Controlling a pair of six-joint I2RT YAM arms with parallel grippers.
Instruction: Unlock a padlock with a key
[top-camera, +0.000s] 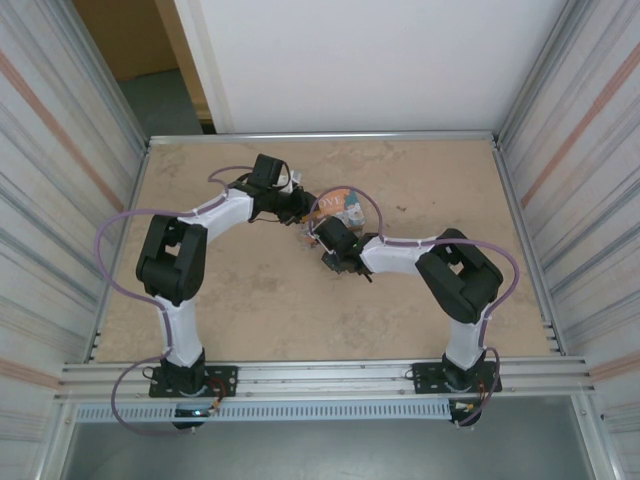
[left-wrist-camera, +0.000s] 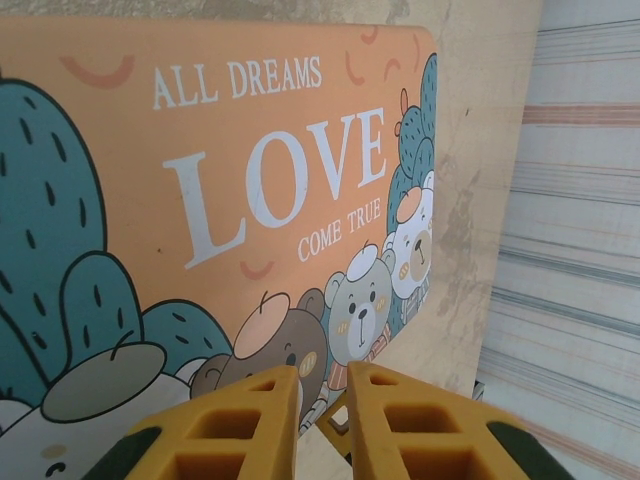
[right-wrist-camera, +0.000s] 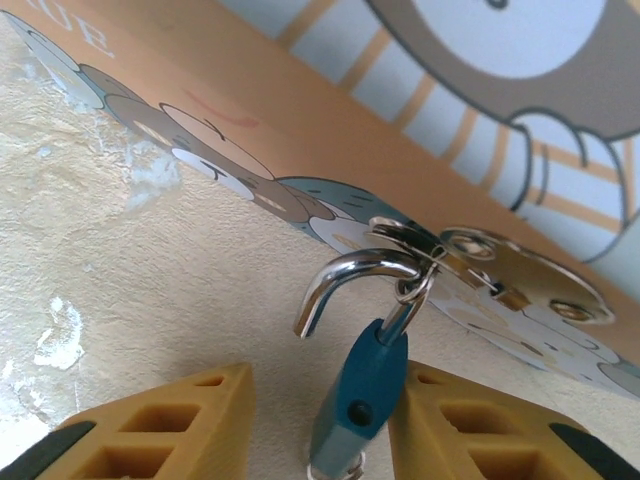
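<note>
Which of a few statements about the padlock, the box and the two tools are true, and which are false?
The padlock has its shackle open, one end free. True.
The padlock lies loose, apart from the box. False: it is hooked to the metal hasp on the box.
The padlock sits between the fingers of the right tool. True.
The other tool's fingers are spread wide. False: the left tool has them nearly together.

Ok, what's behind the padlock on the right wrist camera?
Behind the padlock is mostly the tan table top, and above it is the box, its cartoon-printed side carrying a metal hasp that the open shackle hangs from. The padlock's body covers part of the table top.
</note>
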